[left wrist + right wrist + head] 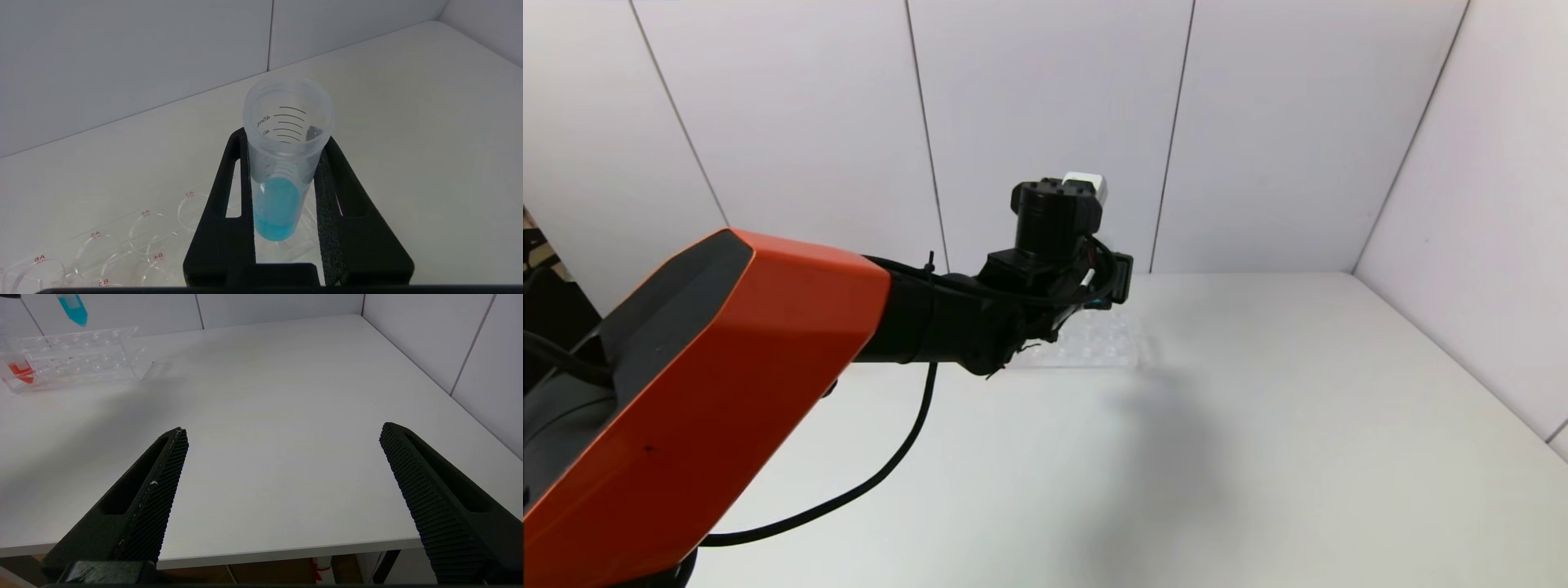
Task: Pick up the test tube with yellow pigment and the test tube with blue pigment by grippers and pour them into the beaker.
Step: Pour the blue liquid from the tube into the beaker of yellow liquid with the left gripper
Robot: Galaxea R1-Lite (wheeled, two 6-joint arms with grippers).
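My left gripper (pixel 284 139) is shut on the test tube with blue pigment (pixel 278 204), a clear graduated tube held upright with blue liquid in its pointed bottom. In the head view the left gripper (pixel 1098 286) hangs above the far end of the clear tube rack (pixel 1086 347). The right wrist view shows the blue tube's tip (pixel 73 308) lifted clear above the rack (pixel 73 359). My right gripper (pixel 284 430) stands open and empty over the table's near edge. The test tube with yellow pigment and the beaker are out of view.
A tube with red-orange liquid (pixel 20 371) stands at one end of the rack. Empty labelled wells of the rack (pixel 143 237) lie below the held tube. The white table (pixel 1258 408) is walled by white panels at the back and right.
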